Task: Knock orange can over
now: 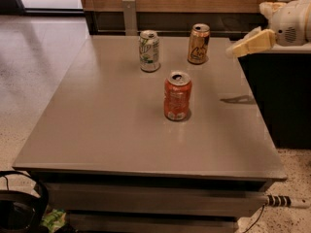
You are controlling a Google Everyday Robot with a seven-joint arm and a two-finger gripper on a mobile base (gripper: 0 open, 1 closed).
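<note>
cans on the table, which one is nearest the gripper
The amber can at the back right; the gripper hovers just right of it. The white-and-green can and the red-orange can stand farther off.

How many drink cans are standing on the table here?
3: white-and-green can back centre, orange can back right, red-orange can nearest; all upright, none seemingly hidden. End effector hovers right of the orange can, apart.
</note>
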